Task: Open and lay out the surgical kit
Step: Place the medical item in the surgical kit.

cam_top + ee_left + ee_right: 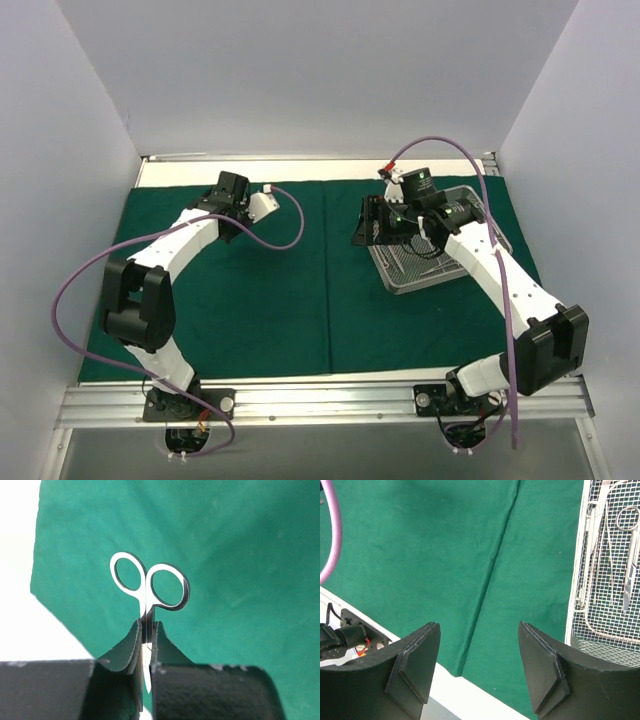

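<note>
The dark green drape [280, 300] lies spread flat over the table. My left gripper [230, 228] hangs over its back left part, shut on a small pair of steel scissors [145, 605]. The blades sit between the pads and the two finger rings stick out beyond them over the drape [240, 555]. The silver wire-mesh tray [420, 275] rests on the right half of the drape. My right gripper [372, 222] is open and empty just left of the tray [577, 580]. Inside the tray lie scissors [627, 555] and thin forceps [597, 555].
A fold crease [492, 570] runs down the drape's middle. Bare white table [300, 170] shows behind the drape, closed in by white walls on three sides. An aluminium rail [320, 400] carries both arm bases at the near edge. Purple cables [290, 230] loop off each arm.
</note>
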### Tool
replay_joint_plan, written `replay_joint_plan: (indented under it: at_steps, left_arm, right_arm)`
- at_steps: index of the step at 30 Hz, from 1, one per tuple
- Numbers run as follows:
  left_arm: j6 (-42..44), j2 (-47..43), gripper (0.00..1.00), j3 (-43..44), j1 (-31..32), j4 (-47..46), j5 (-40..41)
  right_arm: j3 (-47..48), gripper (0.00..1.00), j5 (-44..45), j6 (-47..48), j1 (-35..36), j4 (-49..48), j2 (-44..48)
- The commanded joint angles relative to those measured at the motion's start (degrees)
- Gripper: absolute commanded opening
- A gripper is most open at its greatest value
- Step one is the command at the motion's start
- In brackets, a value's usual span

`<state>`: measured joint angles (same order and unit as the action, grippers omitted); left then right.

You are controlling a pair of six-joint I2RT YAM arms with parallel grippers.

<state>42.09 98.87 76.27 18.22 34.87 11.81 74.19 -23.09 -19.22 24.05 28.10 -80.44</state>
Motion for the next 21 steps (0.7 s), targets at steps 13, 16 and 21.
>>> replay_joint_plan:
  at_steps: [13, 16, 21]
  left_arm:
    - [-41.2, 10.8, 0.02, 18.7, -17.9, 19.4, -1.4]
    - [-50.1, 16.3, 0.02, 24.4, -21.6, 26.1, -4.5]
    - [-58.6, 18.5, 0.02, 24.0, -22.3, 23.9, -6.4]
  right_arm:
    - [2.0, 0.63, 1.6, -0.2, -0.1, 0.5, 0.3]
    - [3.0, 0.63, 2.0, 0.0, -0.1, 0.6, -0.9]
    - [3.7, 0.63, 3.5, -0.2, -0.3, 0.6, -3.2]
